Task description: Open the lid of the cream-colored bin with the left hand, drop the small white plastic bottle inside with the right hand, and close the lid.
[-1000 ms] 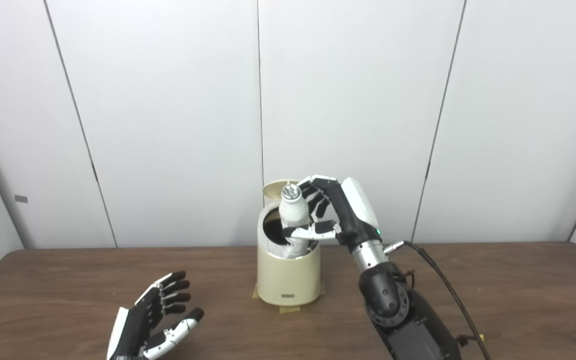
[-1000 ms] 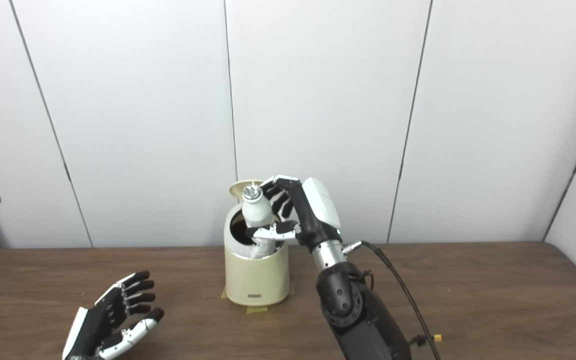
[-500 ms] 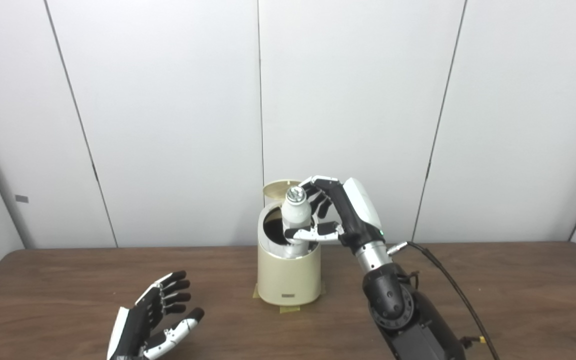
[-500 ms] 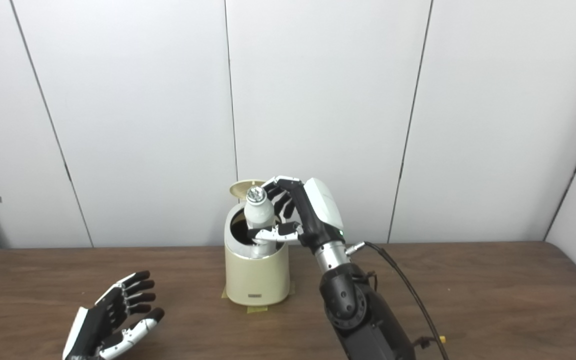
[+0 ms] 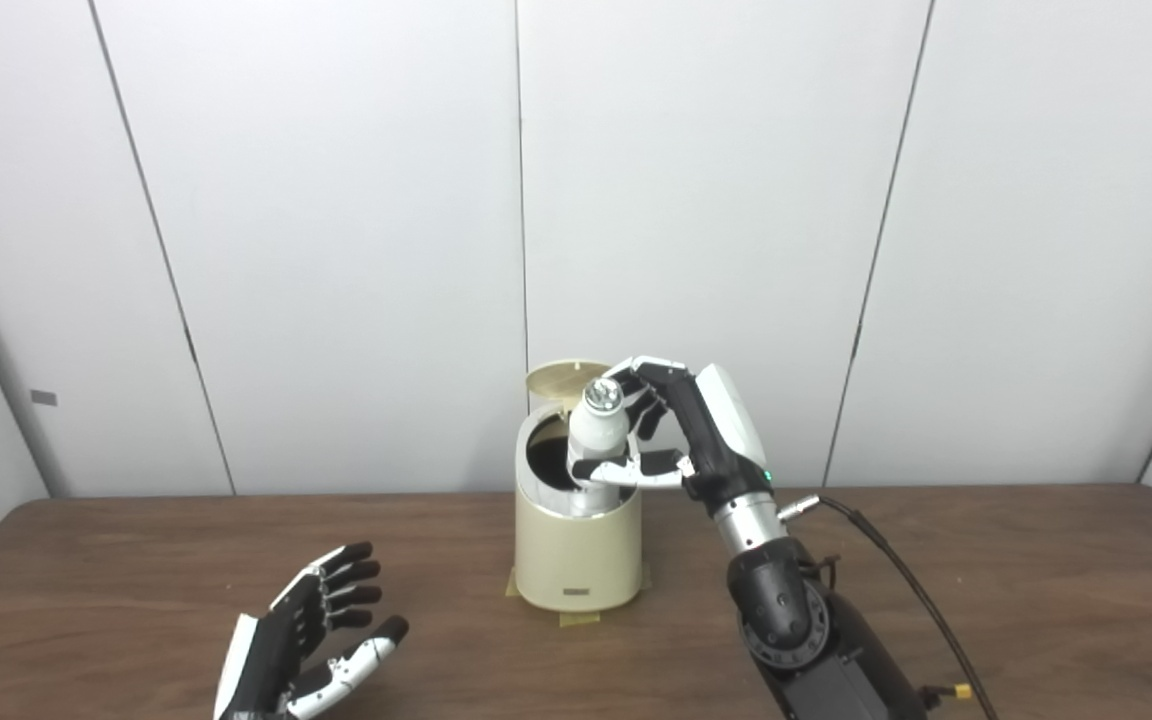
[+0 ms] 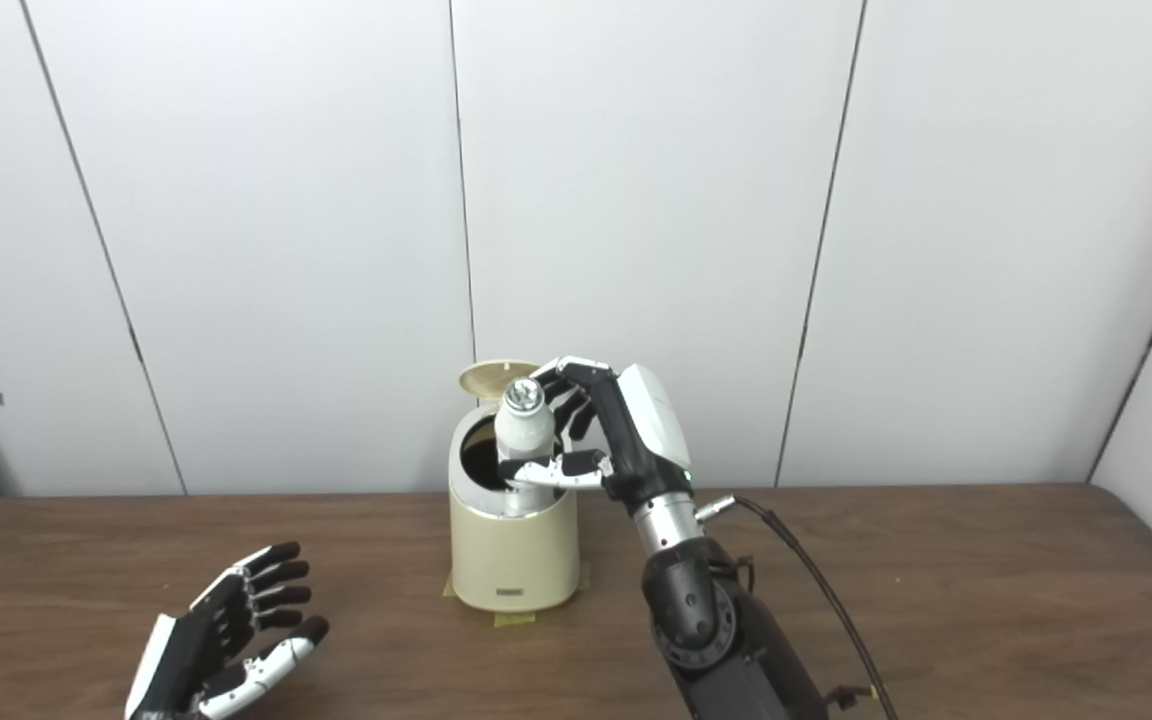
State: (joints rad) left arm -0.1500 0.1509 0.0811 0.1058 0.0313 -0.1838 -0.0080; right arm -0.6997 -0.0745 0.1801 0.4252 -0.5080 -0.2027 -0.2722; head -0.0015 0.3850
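The cream-colored bin (image 5: 576,560) stands at the middle of the table with its round lid (image 5: 561,380) tipped up at the back, showing a dark opening. My right hand (image 5: 671,435) is shut on the small white plastic bottle (image 5: 596,435), which has a silver cap. The bottle is held upright, its lower end inside the bin's rim at the right side of the opening. My left hand (image 5: 311,640) rests low at the front left, palm facing right, fingers spread, holding nothing and well away from the bin.
The brown wooden table (image 5: 986,590) runs across the view, with white wall panels (image 5: 336,250) close behind the bin. Tape tabs (image 5: 576,618) fix the bin's base to the table. A black cable (image 5: 896,570) trails from my right wrist toward the front right.
My right hand has shifted slightly to the right and down with the bottle, which now leans a little more upright over the opening. The left hand has not moved.
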